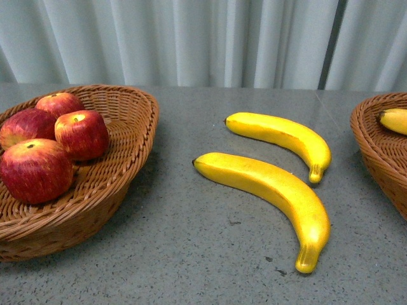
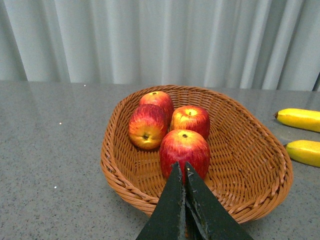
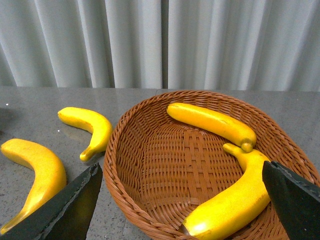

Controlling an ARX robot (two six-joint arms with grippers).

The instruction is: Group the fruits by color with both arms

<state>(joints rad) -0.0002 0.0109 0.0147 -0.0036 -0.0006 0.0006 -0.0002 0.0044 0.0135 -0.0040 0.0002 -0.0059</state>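
Several red apples [image 1: 81, 134] lie in a wicker basket [image 1: 127, 159] at the left of the front view. Two bananas rest on the grey table between the baskets, the near banana [image 1: 273, 190] and the far banana [image 1: 283, 135]. No arm shows in the front view. In the left wrist view my left gripper [image 2: 181, 167] is shut and empty, its tips just in front of the nearest apple [image 2: 184, 150], above the basket's near rim. In the right wrist view my right gripper [image 3: 180, 182] stands wide open over a second wicker basket [image 3: 135, 165] holding two bananas [image 3: 235, 200].
The right basket [image 1: 381, 146] shows at the front view's right edge with one banana's end [image 1: 395, 119] in it. A pale pleated curtain [image 1: 203, 38] closes off the far side of the table. Bare grey tabletop [image 1: 210, 254] lies in front of the loose bananas.
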